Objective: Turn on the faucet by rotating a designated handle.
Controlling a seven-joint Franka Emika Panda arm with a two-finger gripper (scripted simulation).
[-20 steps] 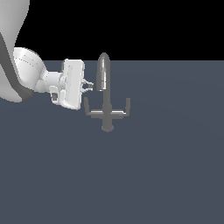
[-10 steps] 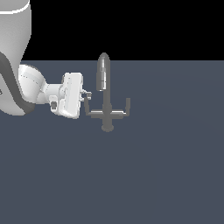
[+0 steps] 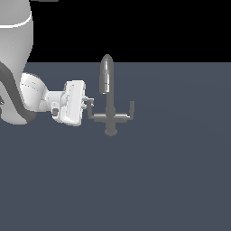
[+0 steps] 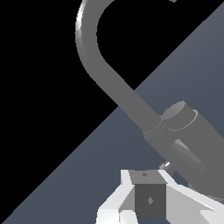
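The small dark-grey metal faucet with tall arched shiny spout is seen upright on the dark blue-grey table, left of centre in the exterior view. The thin grey L-shaped handle is at its left side. The white end effector is positioned at the handle's upturned tip; whether its fingers are apart or clamped cannot be told.

The gripper now sits lower than a second ago; its fingers reach the handle of the faucet, once apart.
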